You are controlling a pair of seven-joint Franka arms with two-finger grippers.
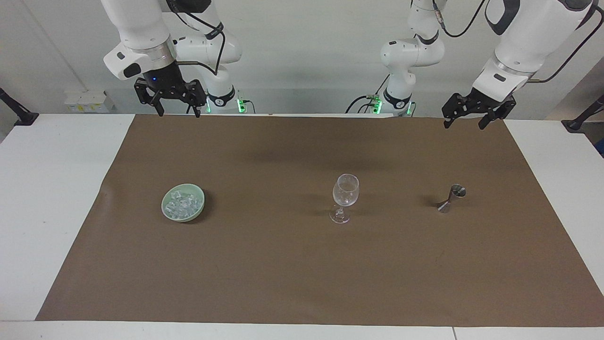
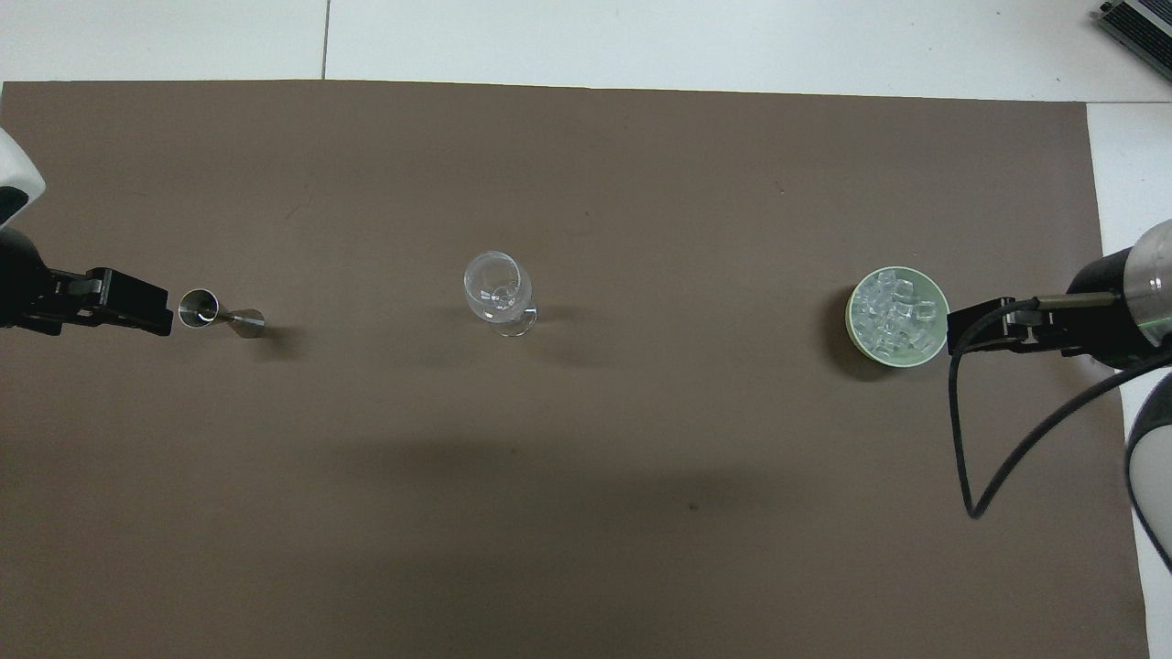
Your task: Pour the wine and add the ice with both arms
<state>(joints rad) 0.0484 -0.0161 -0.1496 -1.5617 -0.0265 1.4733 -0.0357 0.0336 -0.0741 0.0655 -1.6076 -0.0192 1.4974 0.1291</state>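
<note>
A clear stemmed glass [image 1: 345,197] [image 2: 499,291] stands upright and empty in the middle of the brown mat. Toward the right arm's end, a pale green bowl [image 1: 202,208] [image 2: 941,291] holds the ice [image 1: 182,203] [image 2: 895,316], a heap of small clear cubes. A small metal jigger [image 1: 450,198] [image 2: 220,316] stands toward the left arm's end. No wine shows; what is inside the jigger I cannot tell. My right gripper [image 1: 179,113] [image 2: 957,334] hangs open, high above the mat at the bowl's end. My left gripper [image 1: 464,126] [image 2: 151,311] hangs open, high at the jigger's end. Neither touches anything.
The brown mat [image 1: 283,274] [image 2: 586,513] covers most of the white table [image 1: 47,189]. Black clamps [image 1: 19,113] sit at the table's corners beside the robots. A black cable [image 2: 971,458] loops down from the right arm's wrist.
</note>
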